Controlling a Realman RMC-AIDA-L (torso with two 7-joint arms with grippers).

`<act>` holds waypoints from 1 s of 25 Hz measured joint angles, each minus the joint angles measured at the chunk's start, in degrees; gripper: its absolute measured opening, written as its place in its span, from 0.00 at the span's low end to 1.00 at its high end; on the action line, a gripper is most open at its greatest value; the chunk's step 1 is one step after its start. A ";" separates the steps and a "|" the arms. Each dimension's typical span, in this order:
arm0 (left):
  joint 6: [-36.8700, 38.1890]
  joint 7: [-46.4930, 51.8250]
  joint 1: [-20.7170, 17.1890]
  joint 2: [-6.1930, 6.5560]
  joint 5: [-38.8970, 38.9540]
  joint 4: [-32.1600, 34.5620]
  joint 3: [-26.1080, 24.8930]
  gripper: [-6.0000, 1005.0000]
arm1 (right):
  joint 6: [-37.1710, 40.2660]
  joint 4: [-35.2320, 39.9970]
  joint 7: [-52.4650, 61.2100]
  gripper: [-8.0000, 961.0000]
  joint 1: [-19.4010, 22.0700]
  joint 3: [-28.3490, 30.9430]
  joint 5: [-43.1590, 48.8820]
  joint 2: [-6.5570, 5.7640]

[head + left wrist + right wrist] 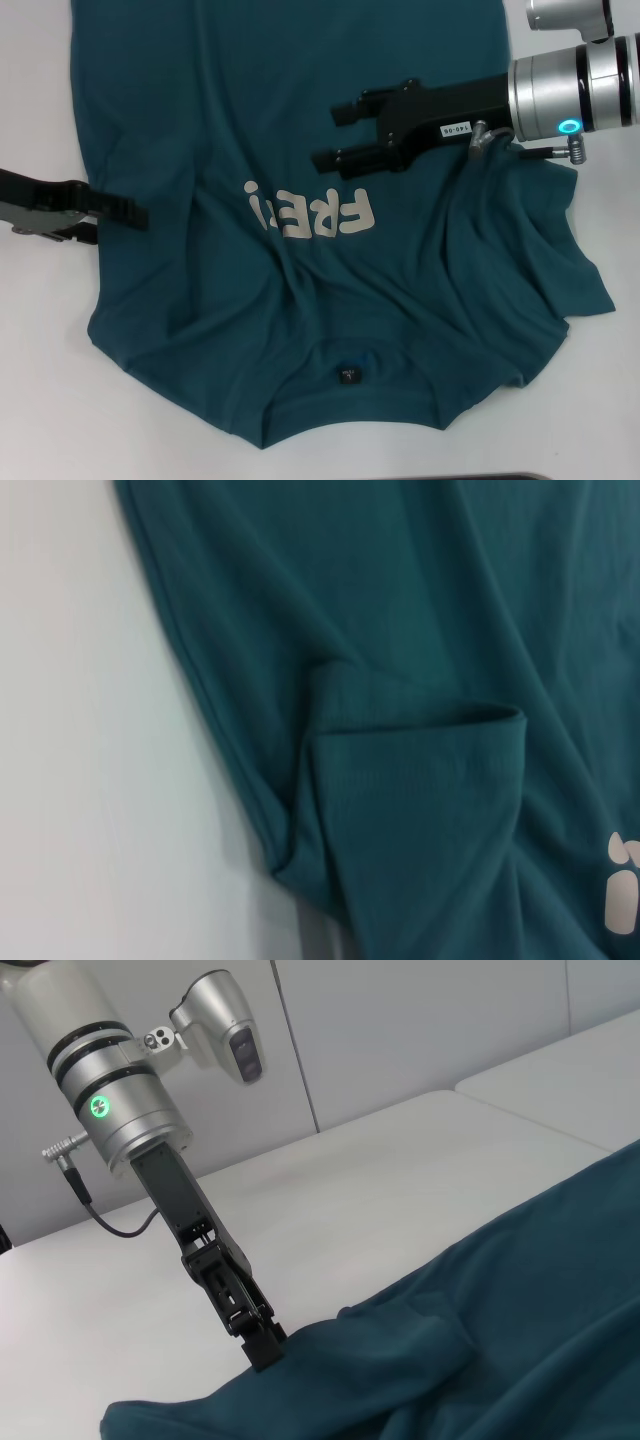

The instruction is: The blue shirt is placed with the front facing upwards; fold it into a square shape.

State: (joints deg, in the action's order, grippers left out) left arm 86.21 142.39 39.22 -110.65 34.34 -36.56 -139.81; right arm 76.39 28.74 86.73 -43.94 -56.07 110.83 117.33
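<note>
Teal-blue cotton filled most of your head view: the blue shirt (300, 150) lay front up on the white table (40, 400), its collar and small black neck label (348, 375) nearest the robot, so the pale lettering (312, 212) read upside down. Your left gripper (118, 222) sat at the shirt's left edge, fingertips meeting the hem where the sleeve had folded over onto the body; the left wrist view showed that fold (420, 730) but not the fingers, and from the other arm's camera the tip (262, 1345) pressed into the cloth, though I cannot tell whether it had closed on fabric. Your right gripper (335, 135) hovered over the chest just above the lettering, its two black fingers spread apart and holding nothing. Cloth was bunched and wrinkled beneath that arm on the shirt's right side.
</note>
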 joint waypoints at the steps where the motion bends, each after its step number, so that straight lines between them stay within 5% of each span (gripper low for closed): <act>1: -0.11 0.00 0.31 0.00 0.02 0.52 -0.24 0.89 | -0.02 0.00 -0.02 0.85 -0.02 0.00 0.00 0.00; 22: 0.89 0.76 0.81 -0.22 0.02 0.62 -0.39 0.88 | -0.01 0.04 -0.19 0.85 -0.47 -0.07 0.00 0.00; 25: 0.89 0.77 0.81 -0.26 0.01 0.62 -0.34 0.78 | 0.04 0.35 -0.21 0.85 -0.47 -0.09 0.00 -0.01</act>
State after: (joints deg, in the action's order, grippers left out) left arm 87.10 143.16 40.03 -110.91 34.35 -35.94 -140.15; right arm 76.43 29.09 86.52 -44.42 -56.16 110.83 117.33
